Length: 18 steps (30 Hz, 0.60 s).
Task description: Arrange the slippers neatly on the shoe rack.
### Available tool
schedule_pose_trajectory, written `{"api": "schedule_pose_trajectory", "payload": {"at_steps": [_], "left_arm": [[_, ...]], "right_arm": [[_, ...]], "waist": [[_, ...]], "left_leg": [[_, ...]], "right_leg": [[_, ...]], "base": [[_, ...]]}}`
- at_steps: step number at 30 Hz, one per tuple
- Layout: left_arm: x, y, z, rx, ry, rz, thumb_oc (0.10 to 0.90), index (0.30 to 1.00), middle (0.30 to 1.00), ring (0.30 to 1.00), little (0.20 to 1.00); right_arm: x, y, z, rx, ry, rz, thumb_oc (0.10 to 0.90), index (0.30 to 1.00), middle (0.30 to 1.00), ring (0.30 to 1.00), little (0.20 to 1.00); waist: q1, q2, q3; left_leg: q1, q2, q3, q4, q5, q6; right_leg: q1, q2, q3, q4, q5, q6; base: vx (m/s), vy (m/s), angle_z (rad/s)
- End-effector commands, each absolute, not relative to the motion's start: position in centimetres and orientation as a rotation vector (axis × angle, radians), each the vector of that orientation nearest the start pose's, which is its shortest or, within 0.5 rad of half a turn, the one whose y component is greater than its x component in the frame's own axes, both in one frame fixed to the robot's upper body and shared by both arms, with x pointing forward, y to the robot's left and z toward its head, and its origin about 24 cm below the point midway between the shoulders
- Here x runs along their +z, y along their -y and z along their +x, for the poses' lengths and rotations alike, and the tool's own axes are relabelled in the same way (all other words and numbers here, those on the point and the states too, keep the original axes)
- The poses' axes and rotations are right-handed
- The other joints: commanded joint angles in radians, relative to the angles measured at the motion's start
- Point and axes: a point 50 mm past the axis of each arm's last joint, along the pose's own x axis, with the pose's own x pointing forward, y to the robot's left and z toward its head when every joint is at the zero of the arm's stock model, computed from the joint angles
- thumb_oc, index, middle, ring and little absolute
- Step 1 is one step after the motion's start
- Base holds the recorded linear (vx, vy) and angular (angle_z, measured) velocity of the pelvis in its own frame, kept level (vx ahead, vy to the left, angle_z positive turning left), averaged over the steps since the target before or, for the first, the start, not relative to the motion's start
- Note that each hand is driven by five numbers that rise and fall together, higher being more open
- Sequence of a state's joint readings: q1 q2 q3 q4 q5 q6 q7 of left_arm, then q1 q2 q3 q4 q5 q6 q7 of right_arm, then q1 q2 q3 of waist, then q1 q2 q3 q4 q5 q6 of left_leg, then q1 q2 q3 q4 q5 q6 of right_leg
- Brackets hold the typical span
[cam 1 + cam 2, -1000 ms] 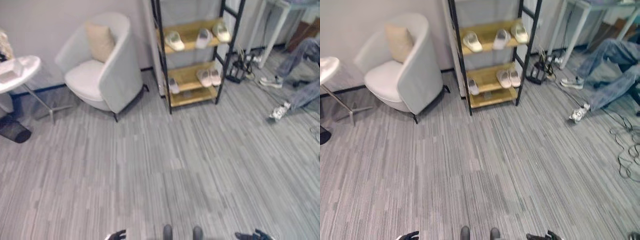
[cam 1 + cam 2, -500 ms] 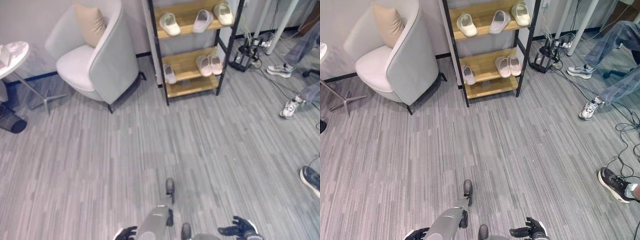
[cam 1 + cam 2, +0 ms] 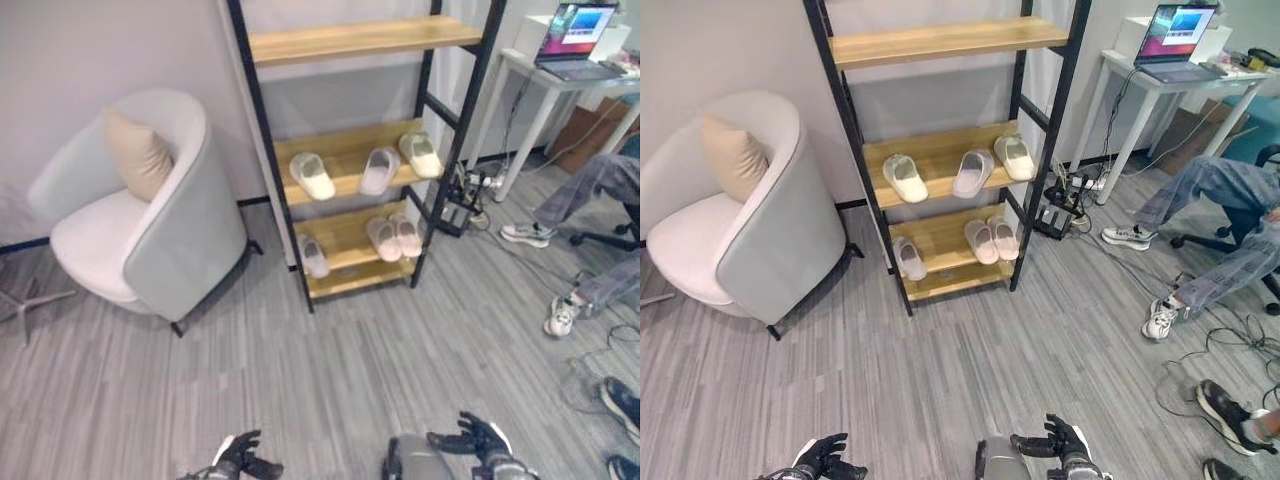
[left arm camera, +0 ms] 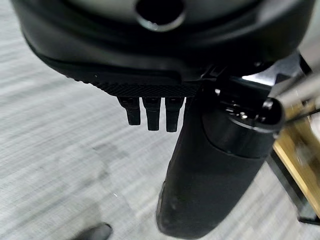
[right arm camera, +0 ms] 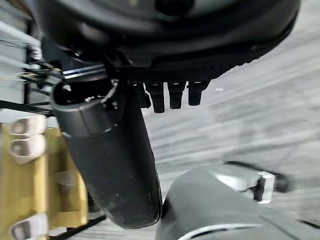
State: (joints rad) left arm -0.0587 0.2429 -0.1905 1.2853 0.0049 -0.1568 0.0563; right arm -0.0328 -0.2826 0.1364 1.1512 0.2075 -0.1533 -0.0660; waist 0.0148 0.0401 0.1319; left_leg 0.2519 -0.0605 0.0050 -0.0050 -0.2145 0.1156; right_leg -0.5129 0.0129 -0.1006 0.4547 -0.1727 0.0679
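1. Shoe rack [image 3: 300,235]: black metal frame, wooden shelves, standing against the wall across the grey plank floor [image 3: 330,380].
2. Middle shelf [image 3: 350,165] carries three pale slippers: one at the left [image 3: 312,176], one in the centre [image 3: 379,171] lying askew, one at the right [image 3: 421,154]. They are spread apart, not paired.
3. Lower shelf [image 3: 345,235]: a single slipper [image 3: 313,256] near the left post, and a pair [image 3: 394,237] side by side, touching, toward the right.
4. Top shelf [image 3: 360,40] has nothing on it that I can see; the bottom board under the lower shelf looks bare too.
5. Left hand [image 3: 238,458] is low at the near edge of the head view, over the floor, fingers loosely spread, holding nothing. Left wrist view [image 4: 150,112] shows the fingers straight over bare floor.
6. Right hand [image 3: 478,440] is also low at the near edge, fingers relaxed and splayed, nothing held. Right wrist view [image 5: 170,95] agrees, with the rack and slippers visible past the thumb.
7. Both hands are well apart from the rack.
8. Surroundings: a light grey armchair [image 3: 150,230] with a beige cushion [image 3: 138,155] just left of the rack; a power strip and cables [image 3: 465,190] on the floor just right of it; a white desk [image 3: 560,85] with an open laptop [image 3: 578,30] further right.
9. A seated person's legs in jeans and sneakers [image 3: 590,215] are at the right, with another shoe [image 3: 620,400] nearer. Floor between the hands and the rack is unobstructed.
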Motion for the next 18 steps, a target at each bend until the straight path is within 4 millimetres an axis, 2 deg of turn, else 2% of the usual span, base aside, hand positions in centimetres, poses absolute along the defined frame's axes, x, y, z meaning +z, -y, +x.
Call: {"api": "schedule_pose_trajectory", "payload": {"at_steps": [1, 4, 6, 7, 8, 9, 10, 12, 13, 14, 15, 16, 18], "left_arm": [[-16.1, -23.1, 8.9, 0.005, -1.136, 0.372, 0.8, 0.9, 0.9, 0.9, 0.9], [-16.3, -23.0, 8.2, -0.018, -1.158, 0.388, 0.8, 0.9, 0.9, 0.9, 0.9], [-16.4, -23.0, 7.5, -0.009, -1.181, 0.387, 0.8, 0.9, 0.9, 0.9, 0.9], [-16.4, -23.0, 7.5, -0.009, -1.181, 0.387, 0.8, 0.9, 0.9, 0.9, 0.9], [-16.5, -23.0, 7.3, -0.01, -1.187, 0.386, 0.8, 0.9, 0.9, 0.9, 0.9], [-16.5, -23.0, 7.3, -0.01, -1.187, 0.386, 0.8, 0.9, 0.9, 0.9, 0.9], [-16.3, -22.9, 8.0, -0.017, -1.16, 0.399, 0.8, 0.9, 0.9, 0.9, 0.9], [-16.1, -22.7, 9.0, -0.04, -1.122, 0.43, 0.8, 0.9, 0.9, 0.9, 0.9], [-15.9, -22.2, 9.9, -0.061, -1.09, 0.441, 0.8, 0.9, 0.9, 0.9, 0.9], [-15.9, -22.2, 9.9, -0.062, -1.09, 0.441, 0.8, 0.9, 0.9, 0.9, 0.9], [-16.0, -21.7, 9.9, -0.077, -1.081, 0.445, 0.8, 0.9, 0.9, 0.9, 0.9], [-16.0, -21.6, 9.9, -0.078, -1.082, 0.445, 0.8, 0.9, 0.9, 0.9, 0.9], [-16.2, -21.4, 9.5, -0.082, -1.089, 0.445, 0.8, 0.9, 0.9, 0.9, 0.9]], "right_arm": [[-14.9, 27.0, 8.9, -0.317, -1.088, -0.185, 0.8, 0.9, 0.9, 0.9, 0.9], [-14.9, 27.9, 7.5, -0.374, -1.117, -0.166, 0.8, 0.9, 0.9, 0.9, 0.9], [-14.7, 28.7, 6.8, -0.44, -1.122, -0.141, 0.8, 0.9, 0.9, 0.9, 0.9], [-14.7, 28.8, 6.8, -0.44, -1.122, -0.141, 0.8, 0.9, 0.9, 0.9, 0.9], [-14.6, 29.6, 6.1, -0.514, -1.129, -0.12, 0.8, 0.9, 0.9, 0.9, 0.9], [-14.6, 29.6, 6.1, -0.515, -1.128, -0.12, 0.8, 0.9, 0.9, 0.9, 0.9], [-14.1, 30.9, 5.9, -0.613, -1.108, -0.096, 0.8, 0.9, 0.9, 0.9, 0.9], [-13.7, 31.7, 6.1, -0.662, -1.085, -0.102, 0.8, 0.9, 0.9, 0.9, 0.9], [-13.3, 32.2, 6.2, -0.69, -1.058, -0.103, 0.8, 0.9, 0.9, 0.9, 0.9], [-13.3, 32.3, 6.2, -0.69, -1.058, -0.103, 0.8, 0.9, 0.9, 0.9, 0.9], [-12.8, 32.8, 7.0, -0.71, -1.01, -0.127, 0.8, 0.9, 0.9, 0.9, 0.9], [-12.7, 32.9, 7.0, -0.711, -1.011, -0.127, 0.8, 0.9, 0.9, 0.9, 0.9], [-12.5, 32.9, 7.7, -0.701, -0.98, -0.138, 0.8, 0.9, 0.9, 0.9, 0.9]], "waist": [[-0.003, -0.018, 0.025], [-0.012, -0.022, 0.009], [-0.011, -0.017, -0.012], [-0.011, -0.016, -0.013], [-0.009, -0.016, -0.017], [-0.01, -0.014, -0.018], [-0.007, -0.027, -0.003], [0.001, -0.043, 0.008], [0.006, -0.049, 0.009], [0.006, -0.049, 0.01], [0.022, -0.042, 0.004], [0.02, -0.044, 0.004], [0.042, -0.035, 0.007]], "left_leg": [[-0.16, -0.075, -0.041, 0.12, 0.054, -0.04], [-0.132, -0.079, -0.071, 0.156, 0.017, -0.052], [-0.141, -0.066, -0.067, 0.222, 0.033, -0.079], [-0.142, -0.066, -0.067, 0.224, 0.032, -0.079], [-0.2, -0.04, -0.039, 0.37, 0.103, -0.134], [-0.203, -0.039, -0.04, 0.376, 0.1, -0.135], [-0.317, 0.023, 0.029, 0.585, 0.175, -0.157], [-0.377, 0.074, 0.096, 0.646, 0.167, -0.139], [-0.414, 0.104, 0.14, 0.579, 0.133, -0.125], [-0.411, 0.103, 0.141, 0.578, 0.132, -0.125], [-0.43, 0.076, 0.113, 0.312, 0.139, -0.125], [-0.422, 0.072, 0.112, 0.301, 0.144, -0.125], [-0.42, 0.049, 0.054, 0.187, 0.199, -0.141]], "right_leg": [[0.209, -0.025, 0.097, -0.173, 0.197, 0.049], [0.248, -0.027, 0.135, -0.227, 0.217, 0.046], [0.286, -0.015, 0.133, -0.234, 0.211, 0.028], [0.287, -0.014, 0.132, -0.234, 0.211, 0.028], [0.339, -0.014, 0.114, -0.261, 0.195, 0.01], [0.338, -0.013, 0.112, -0.261, 0.195, 0.009], [0.379, -0.023, 0.092, -0.267, 0.175, -0.024], [0.421, -0.029, 0.07, -0.286, 0.152, -0.045], [0.453, -0.033, 0.047, -0.309, 0.13, -0.046], [0.455, -0.034, 0.047, -0.309, 0.129, -0.046], [0.485, -0.026, 0.036, -0.342, 0.118, -0.033], [0.488, -0.029, 0.035, -0.344, 0.117, -0.032], [0.508, -0.011, 0.047, -0.347, 0.111, -0.029]], "base": [[0.39, -0.107, 0.81], [0.42, -0.151, 0.84], [0.31, -0.132, 0.36], [0.26, -0.163, -0.14], [0.14, -0.116, -0.14], [0.24, -0.24, -0.04], [0.16, -0.203, 0.29], [0.21, -0.209, 0.18], [0.15, -0.085, 0.22], [0.29, 0.021, 0.33], [0.2, 0.056, 0.37], [0.26, 0.067, 0.28], [0.14, 0.031, 0.1]]}}
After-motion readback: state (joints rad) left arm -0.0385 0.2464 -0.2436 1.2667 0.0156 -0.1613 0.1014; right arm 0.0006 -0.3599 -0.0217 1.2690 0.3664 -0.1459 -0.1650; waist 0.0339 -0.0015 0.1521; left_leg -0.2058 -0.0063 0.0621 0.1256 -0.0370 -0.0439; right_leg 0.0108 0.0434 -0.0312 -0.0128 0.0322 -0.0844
